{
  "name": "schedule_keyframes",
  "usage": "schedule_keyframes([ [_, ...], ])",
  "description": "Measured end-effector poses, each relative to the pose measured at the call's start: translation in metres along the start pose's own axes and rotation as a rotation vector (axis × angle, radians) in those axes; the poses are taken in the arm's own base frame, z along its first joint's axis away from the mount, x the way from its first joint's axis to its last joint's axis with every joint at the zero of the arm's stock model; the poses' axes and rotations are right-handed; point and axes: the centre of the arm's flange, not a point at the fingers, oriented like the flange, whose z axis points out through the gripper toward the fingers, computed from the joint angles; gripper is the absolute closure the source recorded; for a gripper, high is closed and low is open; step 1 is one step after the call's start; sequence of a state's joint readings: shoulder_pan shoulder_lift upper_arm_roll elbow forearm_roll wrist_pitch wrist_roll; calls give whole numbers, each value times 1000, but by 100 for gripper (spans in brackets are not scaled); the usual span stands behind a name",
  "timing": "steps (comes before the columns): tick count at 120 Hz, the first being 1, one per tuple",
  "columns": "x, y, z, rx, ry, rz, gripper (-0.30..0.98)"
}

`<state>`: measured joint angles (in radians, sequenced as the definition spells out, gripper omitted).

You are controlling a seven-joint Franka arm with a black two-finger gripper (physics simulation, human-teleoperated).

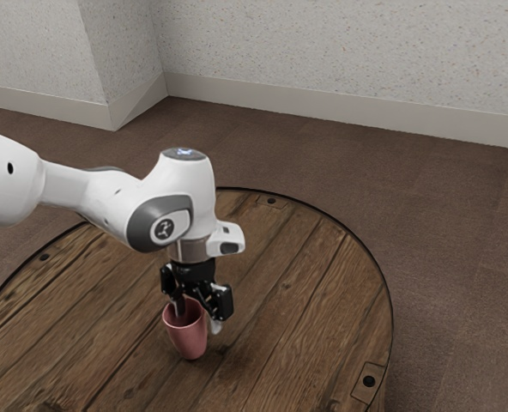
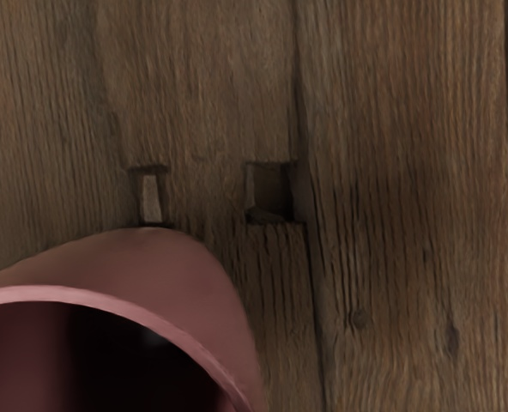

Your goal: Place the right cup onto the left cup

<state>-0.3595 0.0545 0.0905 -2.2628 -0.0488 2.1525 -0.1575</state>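
Operator: State the position of the cup.
Technician: The pink cup (image 1: 190,340) is directly below the gripper (image 1: 198,318), mouth upward. Its rim passes between the two fingers. Its base touches the desk.
Operator: State the condition of the gripper.
Technician: The fingers are spread well apart. One reaches into the cup's mouth; the other stands just outside its wall. The gripper has hold of nothing.
Operator: Describe the surface.
Technician: The round wooden desk (image 1: 301,313) extends below and around the gripper. Its planks carry small slots (image 2: 273,190) near the cup.
Operator: Describe the outer area.
Technician: The white arm (image 1: 99,202) runs to the gripper from above. Brown floor (image 1: 451,257) and a speckled wall (image 1: 340,60) lie well beyond it.
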Motion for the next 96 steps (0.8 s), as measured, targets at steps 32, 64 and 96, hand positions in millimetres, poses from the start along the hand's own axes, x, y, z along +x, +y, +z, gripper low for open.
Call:
schedule_keyframes([
  [32,9,-3,24,8,-20,-15,10],
  [64,12,-3,17,3,5,-20,54],
  [96,12,-5,10,2,21,-24,73],
])
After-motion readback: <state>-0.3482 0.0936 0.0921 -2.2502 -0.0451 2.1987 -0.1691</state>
